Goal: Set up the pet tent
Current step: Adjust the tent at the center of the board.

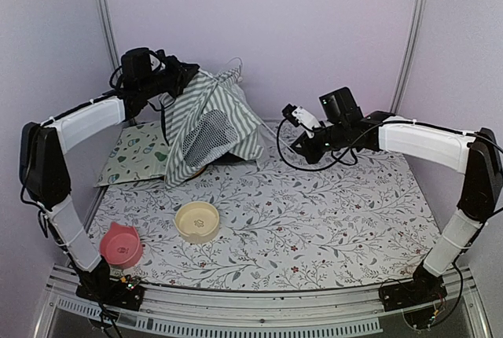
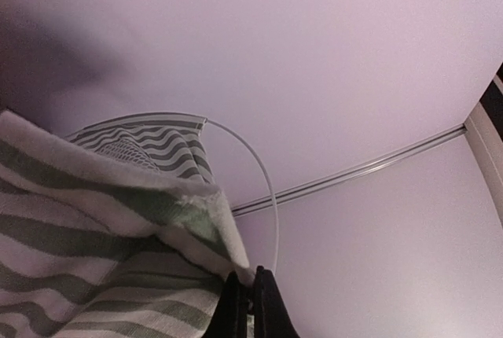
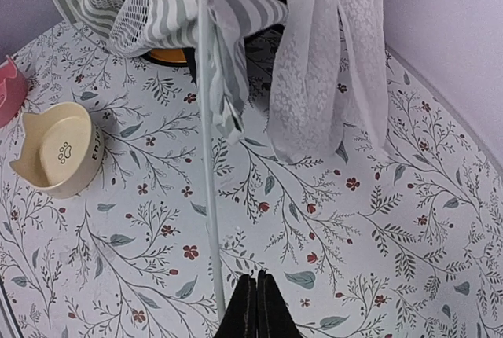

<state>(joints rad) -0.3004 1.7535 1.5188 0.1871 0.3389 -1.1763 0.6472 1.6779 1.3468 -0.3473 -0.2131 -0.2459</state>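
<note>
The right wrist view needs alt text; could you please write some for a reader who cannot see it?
A striped tent hangs above a flowered tablecloth, its lace flap drooping and a thin white pole running down to just beside the shut right gripper. A cream bowl sits at left, a pink bowl at the edge.

Grey-green and white striped pet tent (image 1: 185, 118), sheer white lace door flap (image 3: 326, 63), white pole (image 3: 206, 157), cream bowl (image 1: 196, 221) (paw print on its inside bottom), pink bowl (image 1: 121, 245), white tablecloth (image 1: 330, 212) with grey sprigs, red flowers
</note>
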